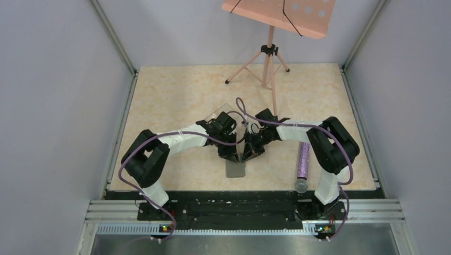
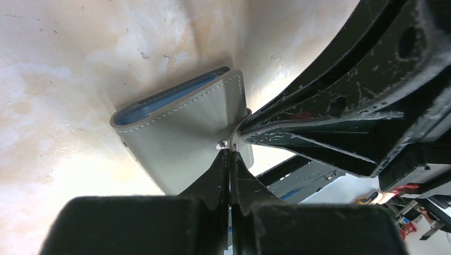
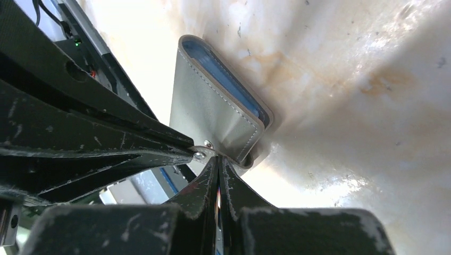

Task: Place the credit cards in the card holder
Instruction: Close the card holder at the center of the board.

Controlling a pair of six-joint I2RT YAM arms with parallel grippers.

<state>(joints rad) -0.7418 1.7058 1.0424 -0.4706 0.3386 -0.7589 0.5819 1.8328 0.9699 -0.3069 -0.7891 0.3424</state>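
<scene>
The card holder (image 1: pixel 235 169) lies folded flat on the desk (image 1: pixel 175 90), midway between the arms and just toward their bases from both tips. The left gripper (image 2: pixel 230 154) and right gripper (image 3: pixel 217 159), each pressed together, meet at its snap edge, neither nearer. Whether either pinches the flap, I cannot tell.

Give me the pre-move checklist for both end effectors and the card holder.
1. Card holder folded flat: ok.
2. Left end effector shut, tips at the snap: ok.
3. Right end effector shut, tips at the same corner: ok.
4. Snap fastened: cannot tell.
5. All credit cards inside: cannot tell; only a blue edge shows in the fold.
</scene>
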